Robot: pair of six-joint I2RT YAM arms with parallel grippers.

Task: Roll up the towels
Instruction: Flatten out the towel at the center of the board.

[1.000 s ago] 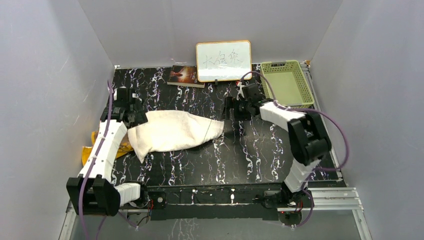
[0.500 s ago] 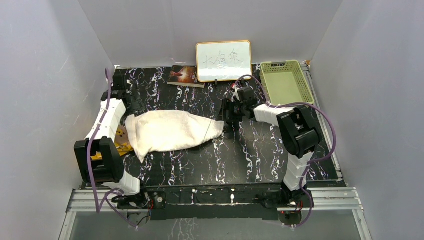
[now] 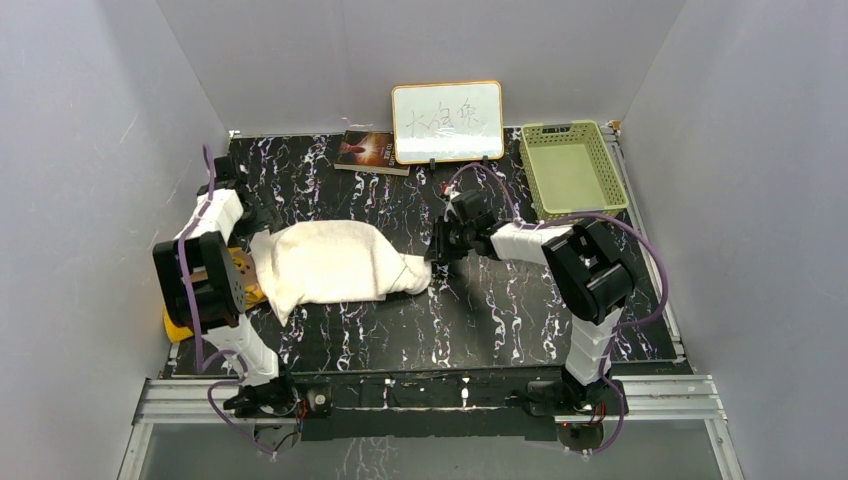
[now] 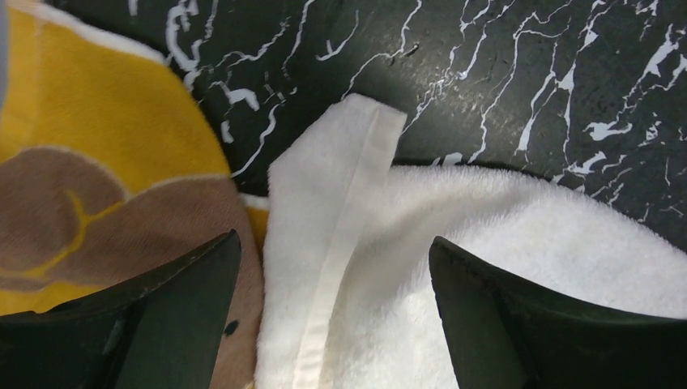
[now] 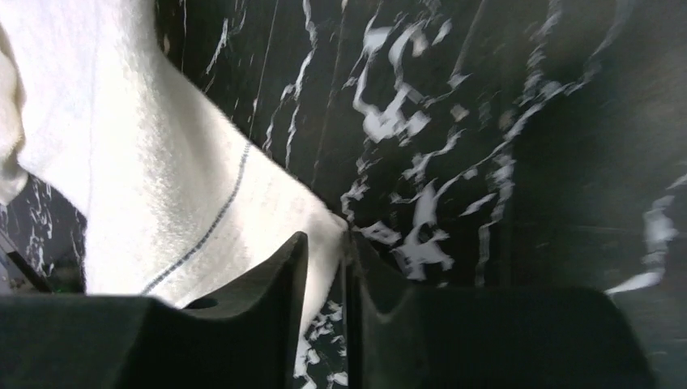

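Grey walls (image 3: 300, 50) box in a black, white-veined table (image 3: 500, 310). Cream-white towel (image 3: 330, 262) is the biggest thing on it. It lies flat across the left-middle, long side running left-right, with its right end bunched into a small fold. Green slotted basket (image 3: 560, 128) sits at the back right corner, its own bare floor showing. White board with an orange frame (image 3: 447, 122) stands at the back centre; the scribbled writing on it is too faint to read. Orange-yellow towel (image 4: 97, 121) is at the left table edge, touching the cream towel's left end. From above it is mostly hidden under the left arm. The wrist view shows yellow cloth with a brown patch, cut off by the frame. Dark-covered book (image 3: 370, 150) lies flat, just left of the board.

Left gripper (image 4: 332, 243) hangs over the cream towel's hemmed left corner, fingers spread wide on either side of the hem and gripping nothing. Right gripper (image 5: 326, 239) is at the towel's right tip, fingers nearly together with the cloth's edge pinched between them. That wrist view is blurry, and the fingers block the lower half.
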